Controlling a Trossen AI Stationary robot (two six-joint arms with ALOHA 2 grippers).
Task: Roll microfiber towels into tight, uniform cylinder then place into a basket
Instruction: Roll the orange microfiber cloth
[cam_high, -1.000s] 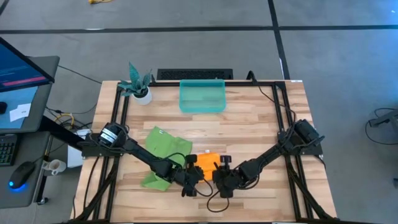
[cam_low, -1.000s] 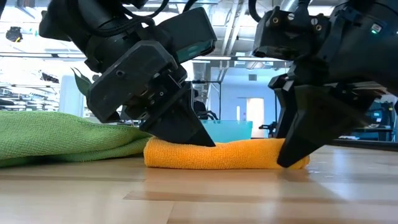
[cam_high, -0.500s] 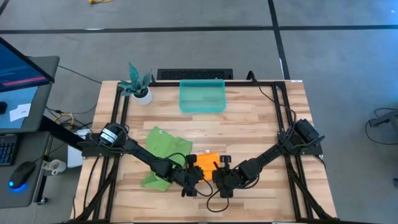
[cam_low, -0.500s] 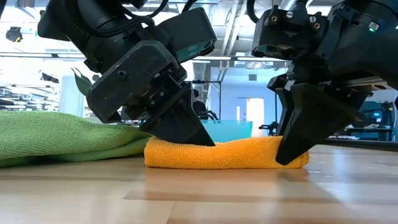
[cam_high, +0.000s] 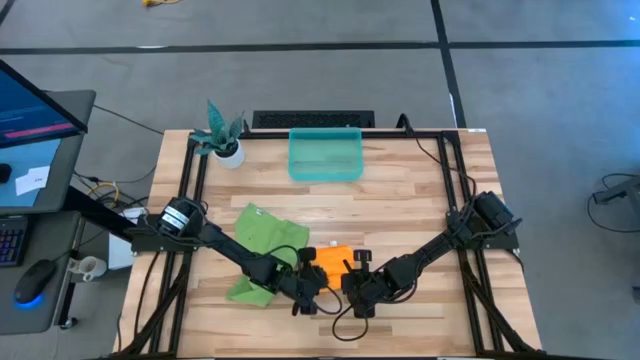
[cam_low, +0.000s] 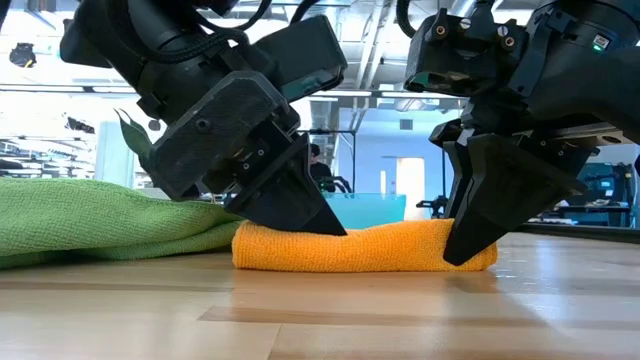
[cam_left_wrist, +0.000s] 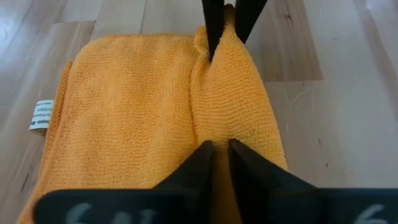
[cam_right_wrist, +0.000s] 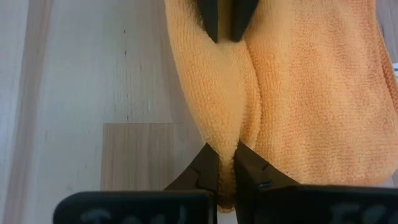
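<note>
Beside the lime green towel (cam_high: 262, 236), the left gripper (cam_left_wrist: 219, 151) and right gripper (cam_right_wrist: 227, 160) each pinch the orange-yellow towel's (cam_low: 362, 248) raised fold from opposite ends.

Little legible text anywhere. A small white tag (cam_left_wrist: 42, 116) sewn to the edge of the orange-yellow towel (cam_left_wrist: 137, 106) carries fine print — too small to read. Pale, blurred characters sit on the dark bar at the base of the left gripper's fingers (cam_left_wrist: 199, 163); the rightmost looks like a "6", the rest cannot be made out. Similar pale marks on the bar beneath the right gripper's fingers (cam_right_wrist: 205, 174) — unreadable. The monitor (cam_high: 35, 105) beside the desk shows coloured screen content, nothing readable.
</note>
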